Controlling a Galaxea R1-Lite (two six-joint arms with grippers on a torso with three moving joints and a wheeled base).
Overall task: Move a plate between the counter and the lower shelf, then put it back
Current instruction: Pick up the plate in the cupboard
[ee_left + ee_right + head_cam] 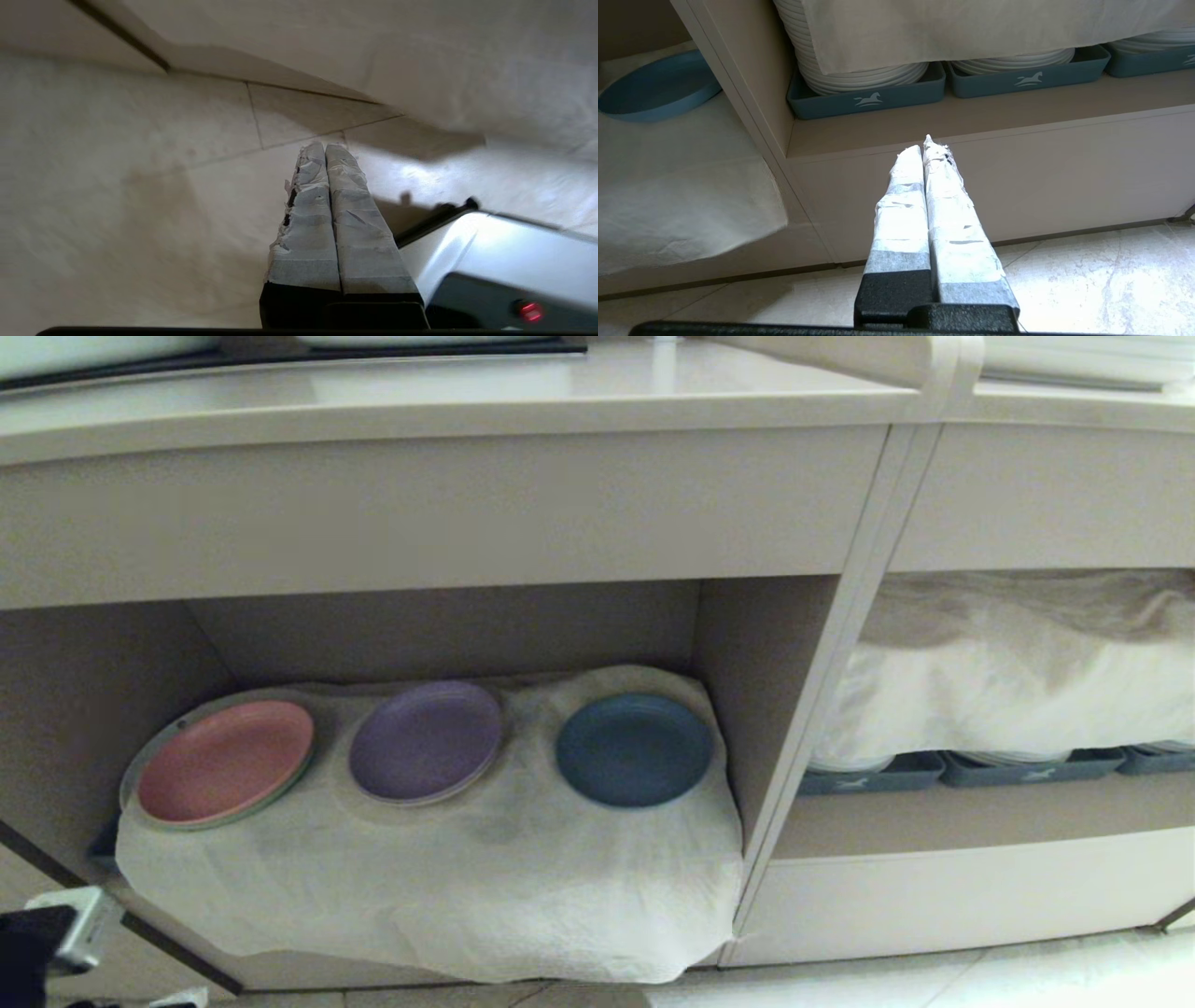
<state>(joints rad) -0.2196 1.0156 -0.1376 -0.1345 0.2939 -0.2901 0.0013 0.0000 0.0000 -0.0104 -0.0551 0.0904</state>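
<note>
Head view looks into the lower shelf (719,644), where the plate (635,749) lies flat on the rumpled white cloth (467,887) at the right end of a row of three, with the purple plate (427,741) beside it in the middle and the pink plate (224,763) at the far left; the three sit apart from one another. Above the compartment runs the counter (448,401) with its thick front edge. Only a corner of the left arm (56,933) shows at the lower left of this view, well below and to the left of the plates. Seen from its own wrist camera, the left gripper (325,148) has its taped fingers pressed together with nothing between them, pointing at the tiled floor (140,186), and no plate lies ahead of it. The right gripper (923,144) is likewise clenched and empty, hanging low in front of the cabinet base; the plate (658,88) sits up and off to one side of its tips, beyond the divider panel (738,93), while grey-blue trays (868,100) of stacked white plates (859,74) stand straight ahead above its tips, partly under a hanging cloth (971,28).
</note>
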